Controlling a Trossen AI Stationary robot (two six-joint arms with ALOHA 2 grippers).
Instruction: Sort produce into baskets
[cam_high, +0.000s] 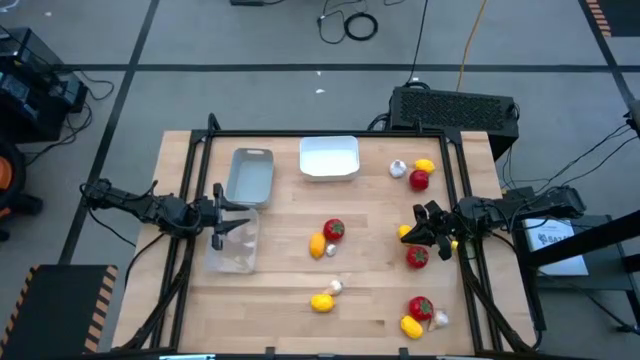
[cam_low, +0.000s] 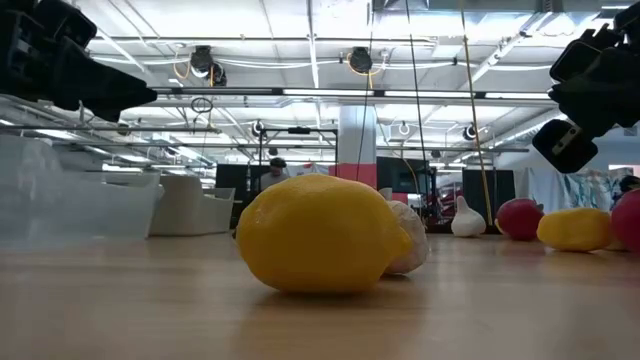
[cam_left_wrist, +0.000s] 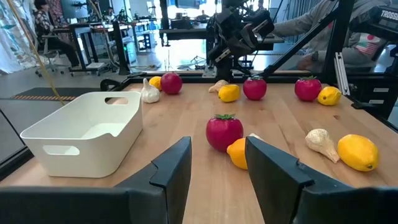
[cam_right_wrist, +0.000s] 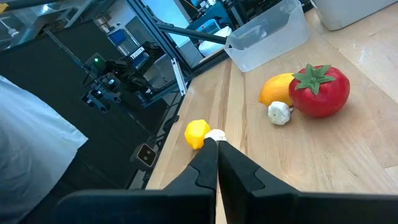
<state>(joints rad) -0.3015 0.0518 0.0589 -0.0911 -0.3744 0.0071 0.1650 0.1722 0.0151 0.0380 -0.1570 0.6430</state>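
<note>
Both arms reach in low and nearly level from opposite ends of the tabletop (cam_high: 290, 280). Taking the clear basket (cam_high: 233, 245) as the marker: the left gripper (cam_high: 222, 217) hangs over that basket's edge nearest the grey basket (cam_high: 250, 175), pointing across the wood toward the middle, its jaws a little apart with nothing between them. The right gripper (cam_high: 420, 225) is well away on the far side from the clear basket, aimed back toward it, its jaws pressed together and empty, raised off the wood above a yellow fruit (cam_high: 406, 232) and close to a red fruit (cam_high: 417, 256).

The white basket (cam_high: 329, 157) sits past the grey one, farther from the clear basket. Between the clear basket and the right gripper lie a red fruit with a green top (cam_high: 333, 230), an orange-yellow fruit (cam_high: 317, 245) touching it and a small garlic bulb (cam_high: 331, 252) just beside. Toward the front edge is a lemon (cam_high: 321, 302) with a garlic bulb (cam_high: 336, 287) against it. Another group of produce rests in the front corner on the right arm's side, and one more beside the white basket. No produce shows in the grey or white basket.
</note>
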